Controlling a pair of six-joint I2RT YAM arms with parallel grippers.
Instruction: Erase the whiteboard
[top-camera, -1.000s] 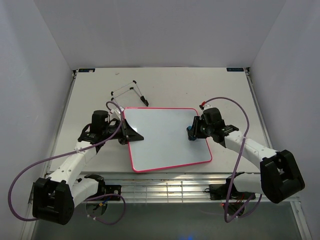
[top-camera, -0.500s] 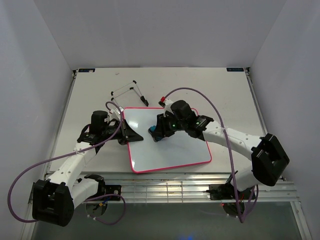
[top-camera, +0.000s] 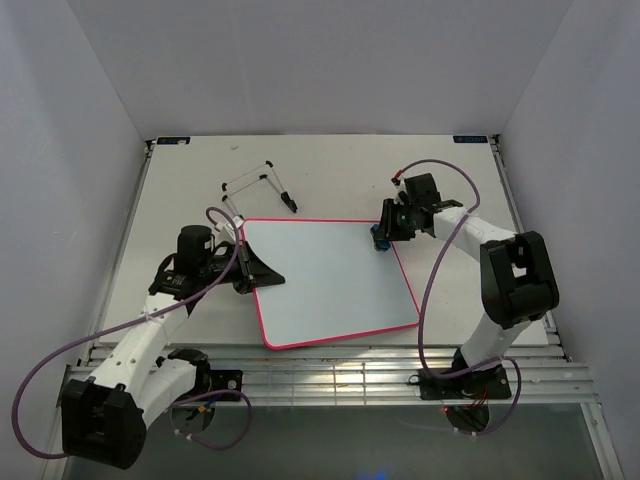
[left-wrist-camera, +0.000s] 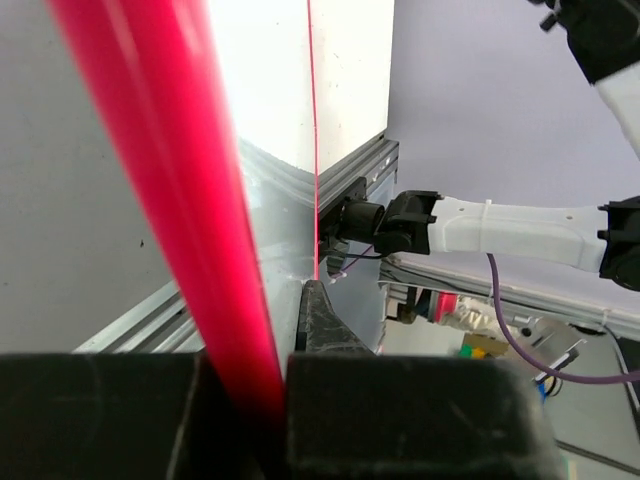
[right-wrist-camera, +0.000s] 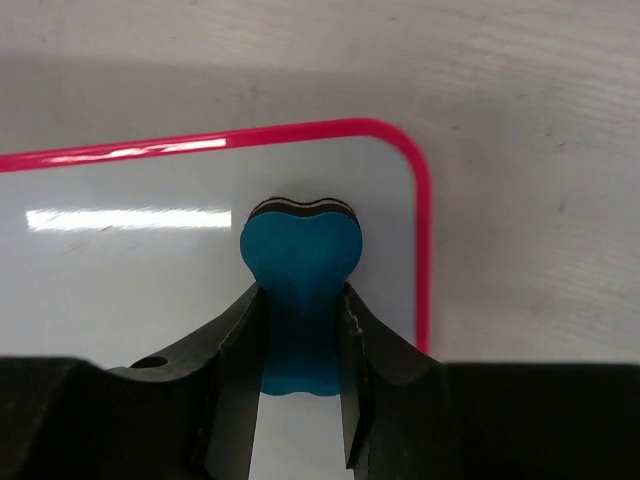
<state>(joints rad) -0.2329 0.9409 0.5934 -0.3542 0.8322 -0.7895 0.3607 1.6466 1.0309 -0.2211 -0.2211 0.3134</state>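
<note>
The whiteboard, white with a pink-red frame, lies flat on the table and shows no writing. My left gripper is shut on its left edge; in the left wrist view the pink frame runs between the jaws. My right gripper is shut on the blue bone-shaped eraser and holds it down on the board's far right corner. The eraser's dark felt edge touches the white surface.
A small folding stand with white rods and black feet lies on the table behind the board's far left corner. The table's metal rail runs along the near edge. Purple cables loop from both arms.
My right gripper swept the eraser from the board's right side to its left part, then back to the far right corner. The left gripper stayed on the board's edge.
</note>
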